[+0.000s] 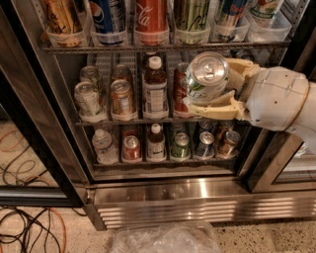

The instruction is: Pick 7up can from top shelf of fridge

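Observation:
My gripper (217, 89) is shut on the 7up can (207, 79), a silver-white can with green lettering and a plain silver lid. It holds the can tilted, lid towards the camera, out in front of the fridge's middle rack. The white arm (279, 99) comes in from the right. The top shelf (163, 48) runs along the top of the view, with upright cans in clear plastic holders: a red Coca-Cola can (151, 17), a blue can (109, 17) and a green can (191, 15). The fridge (163, 195) has a ribbed steel base.
The middle rack holds tilted cans (122, 96) and a bottle (155, 89); the lower rack holds small cans and bottles (156, 143). The dark-framed glass door (29, 123) stands open at left. Cables (24, 232) lie on the floor; a clear plastic bag (165, 239) is at the bottom.

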Robot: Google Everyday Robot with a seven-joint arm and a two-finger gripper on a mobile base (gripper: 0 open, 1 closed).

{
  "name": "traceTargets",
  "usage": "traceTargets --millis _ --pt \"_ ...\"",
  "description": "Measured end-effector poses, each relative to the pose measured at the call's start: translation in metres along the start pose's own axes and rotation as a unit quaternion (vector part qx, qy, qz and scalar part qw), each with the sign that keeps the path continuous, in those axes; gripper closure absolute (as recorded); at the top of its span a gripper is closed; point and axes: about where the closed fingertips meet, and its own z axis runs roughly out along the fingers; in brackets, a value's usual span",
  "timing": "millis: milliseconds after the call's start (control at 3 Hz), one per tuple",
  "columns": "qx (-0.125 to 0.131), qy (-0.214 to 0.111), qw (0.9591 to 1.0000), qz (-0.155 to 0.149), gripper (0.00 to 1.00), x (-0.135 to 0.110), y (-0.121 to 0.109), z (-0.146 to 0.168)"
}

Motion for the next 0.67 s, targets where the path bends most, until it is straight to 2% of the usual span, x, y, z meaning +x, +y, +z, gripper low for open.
traceTargets --millis 333,667 --pt "-0.055 -0.015 0.9978 0.033 1.0 -0.016 0.005 0.019" --pt "-0.106 -0.041 0.9893 0.092 1.0 -0.036 0.006 0.035"
